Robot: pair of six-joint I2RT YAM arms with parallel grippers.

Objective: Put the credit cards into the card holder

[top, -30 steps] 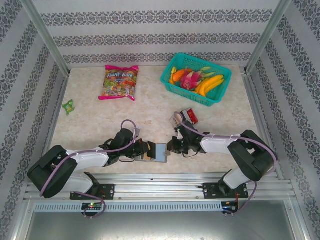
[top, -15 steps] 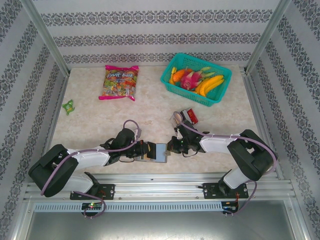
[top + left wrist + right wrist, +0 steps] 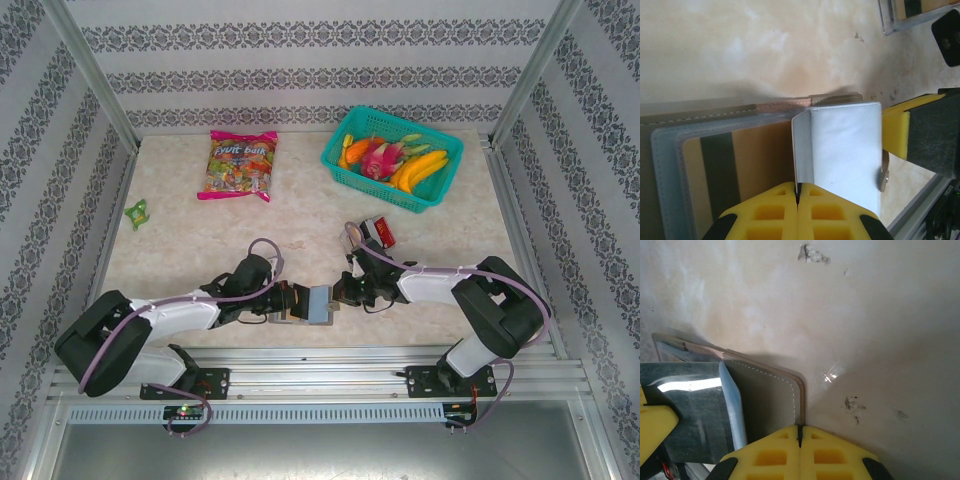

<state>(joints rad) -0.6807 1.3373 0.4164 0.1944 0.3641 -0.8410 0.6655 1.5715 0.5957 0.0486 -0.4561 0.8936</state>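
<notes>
Since the earlier frame the two arms have stayed about as far apart, and the small dark-gray folding card holder [image 3: 318,303] with tan lining still looks about as wide from above. It lies at the near edge of the beige marble-pattern counter [image 3: 200,240], between the two arms.

The left fingers [image 3: 770,215] are pressed fully together on the lower edge of its pale blue-gray inner panel [image 3: 845,150], which stands up from the open holder. Beside the panel, a tan card with a black stripe [image 3: 720,170] sits in a clear pocket. The right fingers [image 3: 770,457] are also fully closed, pinching the gray stitched cover [image 3: 767,395] at its corner.

The small fanned stack of thin plastic credit cards [image 3: 372,232], red and pale, lies on the counter beyond the right wrist, apart from the card holder.
</notes>
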